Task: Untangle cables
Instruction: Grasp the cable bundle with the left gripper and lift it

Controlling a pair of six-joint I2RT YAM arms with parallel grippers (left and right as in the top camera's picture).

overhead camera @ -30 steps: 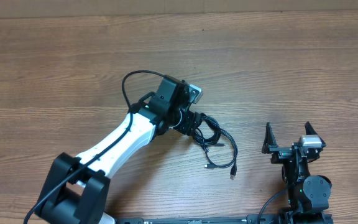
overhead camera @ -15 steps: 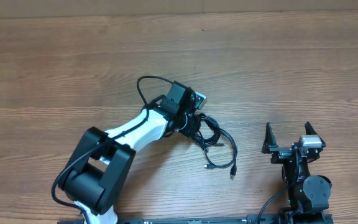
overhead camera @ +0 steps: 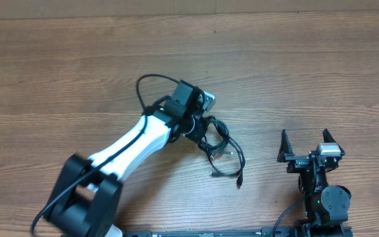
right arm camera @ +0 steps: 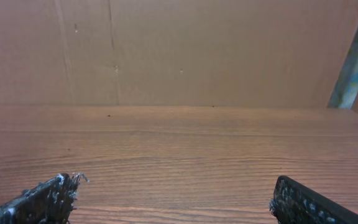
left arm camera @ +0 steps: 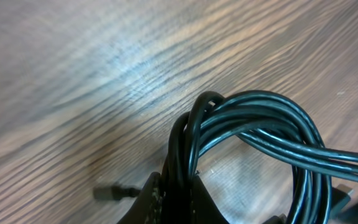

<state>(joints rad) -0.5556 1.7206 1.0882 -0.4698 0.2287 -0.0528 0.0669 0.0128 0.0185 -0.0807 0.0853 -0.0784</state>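
The cables are a small bundle of thin black cords on the wooden table, just right of the middle, with loose ends trailing to a plug. My left gripper is shut on the bundle's left edge. In the left wrist view the glossy looped cables rise from between the closed fingers of my left gripper, and a small plug lies blurred on the wood to their left. My right gripper rests open at the right, well apart from the cords; its view shows the right gripper with only bare wood between the fingers.
A wooden table fills the overhead view. A brown cardboard wall stands behind the table's far edge. The left arm's own thick black wire arcs above its wrist.
The left gripper has closed on the bundle. The cords and their trailing plug ends have shifted a little to the left. The right arm has not moved.
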